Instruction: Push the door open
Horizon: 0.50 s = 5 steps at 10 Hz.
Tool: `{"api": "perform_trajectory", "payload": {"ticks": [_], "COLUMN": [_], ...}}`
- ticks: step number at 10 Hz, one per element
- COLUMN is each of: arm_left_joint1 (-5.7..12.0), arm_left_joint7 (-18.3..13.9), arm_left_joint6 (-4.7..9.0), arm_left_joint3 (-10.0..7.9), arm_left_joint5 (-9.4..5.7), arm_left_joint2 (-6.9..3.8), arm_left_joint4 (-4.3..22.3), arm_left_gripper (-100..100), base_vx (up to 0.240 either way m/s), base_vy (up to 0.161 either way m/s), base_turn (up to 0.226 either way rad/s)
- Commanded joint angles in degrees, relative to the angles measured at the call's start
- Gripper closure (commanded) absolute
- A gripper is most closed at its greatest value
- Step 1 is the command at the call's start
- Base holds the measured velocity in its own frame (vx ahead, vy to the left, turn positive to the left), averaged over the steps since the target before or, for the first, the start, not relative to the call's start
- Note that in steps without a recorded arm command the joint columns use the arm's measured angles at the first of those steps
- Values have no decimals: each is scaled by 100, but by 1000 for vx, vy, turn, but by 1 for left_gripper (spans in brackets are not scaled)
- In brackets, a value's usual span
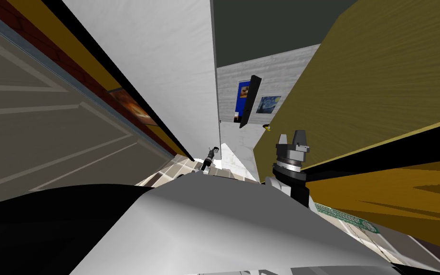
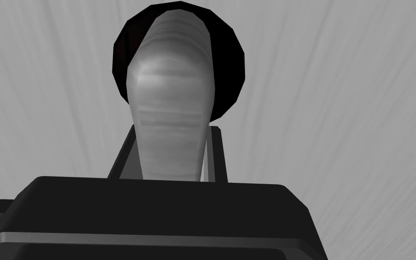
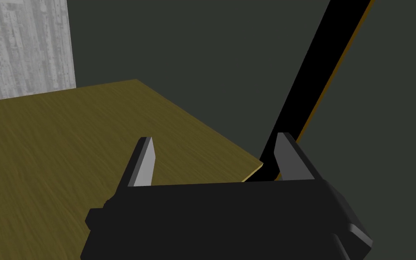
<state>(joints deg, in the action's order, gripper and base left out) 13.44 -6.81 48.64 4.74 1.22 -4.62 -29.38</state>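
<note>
- The door (image 1: 157, 71) is a plain white-grey leaf close in front of us. In the left wrist view its face spreads out behind our hand.
- On the door sits a grey lever handle (image 2: 171, 81), backed by a round black plate (image 2: 121, 58) that lies flat against the door.
- Our left gripper (image 2: 173, 135) is at the door. Its fingers (image 2: 123, 155) are drawn in against the handle's two sides, pinching it. The handle runs out from between them toward the plate.
- In the head view the left gripper shows small, near the door's lower edge.
- Our right gripper (image 3: 215, 137) hangs to the right of the door, apart from it, with its fingers spread wide.
- Also to the right of the door, just past the right gripper, stands an ochre wood-grained panel (image 3: 67, 158). A black strip (image 3: 320, 67) runs up along the panel's edge.
- Beyond the door's far edge we see a pale grey wall (image 1: 286, 67) with two pictures, one blue and orange (image 1: 244, 95) and one a night sky (image 1: 268, 104). A thin black slab (image 1: 250, 102) stands between them.
- To the left of the door lies a beige panelled surface (image 1: 47, 119).
- Below the door's lower edge we see a patch of tiled floor (image 1: 176, 167).
</note>
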Motion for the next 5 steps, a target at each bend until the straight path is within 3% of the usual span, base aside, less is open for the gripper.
{"api": "perform_trajectory", "payload": {"ticks": [1,5], "arm_left_joint1": [88,77], "arm_left_joint7": [37,121], "arm_left_joint6": [61,49], "arm_left_joint3": [-102,-285], "arm_left_joint5": [-60,-166], "arm_left_joint2": [-44,-89], "arm_left_joint4": [106,116], "arm_left_gripper": [100,100], "base_vx": [148,176], "base_vy": [-74,-93], "base_turn": [42,41]}}
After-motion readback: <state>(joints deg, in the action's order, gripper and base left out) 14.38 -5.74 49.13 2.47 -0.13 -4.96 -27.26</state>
